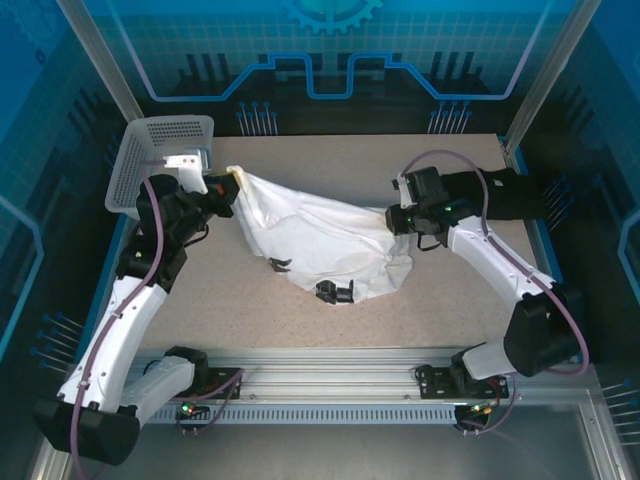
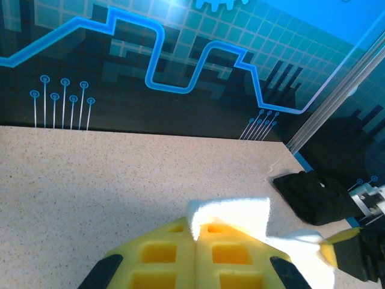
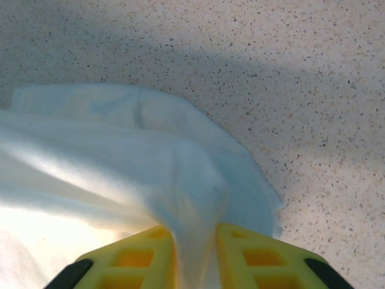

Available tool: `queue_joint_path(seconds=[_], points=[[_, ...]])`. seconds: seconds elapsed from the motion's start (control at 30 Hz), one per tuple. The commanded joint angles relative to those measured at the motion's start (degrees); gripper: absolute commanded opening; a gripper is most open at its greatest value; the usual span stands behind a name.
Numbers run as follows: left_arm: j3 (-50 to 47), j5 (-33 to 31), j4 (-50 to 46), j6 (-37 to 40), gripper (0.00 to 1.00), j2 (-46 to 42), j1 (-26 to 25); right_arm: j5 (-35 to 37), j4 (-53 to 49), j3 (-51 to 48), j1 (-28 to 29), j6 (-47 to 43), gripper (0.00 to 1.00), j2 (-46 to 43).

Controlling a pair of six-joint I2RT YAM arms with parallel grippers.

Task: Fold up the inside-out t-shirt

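Top external view: a white, wrinkled, soft cotton short-sleeved t-shirt (image 1: 320, 240) hangs strung between the two arms over the middle of the speckled beige table (image 1: 250, 320), its lower fold resting on the surface toward the near edge. The left gripper (image 1: 228, 188) has one end near the far left corner, beside a white mesh basket (image 1: 165, 140). The right gripper (image 1: 398, 220) meets the other end toward the right edge, just short of a black folded garment (image 1: 505, 195). Left wrist view: the yellow fingers are pressed together, clamped on a tuft of the t-shirt (image 2: 231, 211). Right wrist view: cloth runs up between fingers standing slightly apart; whether they bite on it or merely flank it I cannot tell. If that hold is loose, the right end may slide out and collapse into a heap, spoiling the spread. Pulling harder from the left could drag the t-shirt toward the basket.
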Motion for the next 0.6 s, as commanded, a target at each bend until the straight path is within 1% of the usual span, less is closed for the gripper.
queue_joint_path(seconds=[0.0,0.13,0.2,0.3,0.43,0.57], points=[[-1.1,2.8,-1.5,-1.8,0.00,-1.5,0.7,0.7,-2.0,2.7,0.4,-1.1,0.30,1.0],[-2.2,3.6,-2.1,-1.9,0.00,-2.2,1.1,1.6,-3.2,0.3,-0.3,-0.7,0.41,-0.7],[-2.5,4.3,-2.2,-2.1,0.00,-2.5,1.5,1.8,-3.6,-2.1,-1.5,0.0,0.47,-2.1],[-3.1,4.8,-1.7,-2.4,0.00,-2.6,1.7,0.6,-3.2,-6.0,-3.8,1.1,0.51,-3.8],[-3.5,5.2,-1.0,-2.6,0.00,-2.3,1.8,-4.8,-1.2,-10.1,-6.2,2.8,0.55,-5.0],[-3.9,5.5,-0.8,-2.6,0.00,-2.2,1.9,-13.7,3.3,-14.2,-8.6,4.6,0.59,-5.2]])
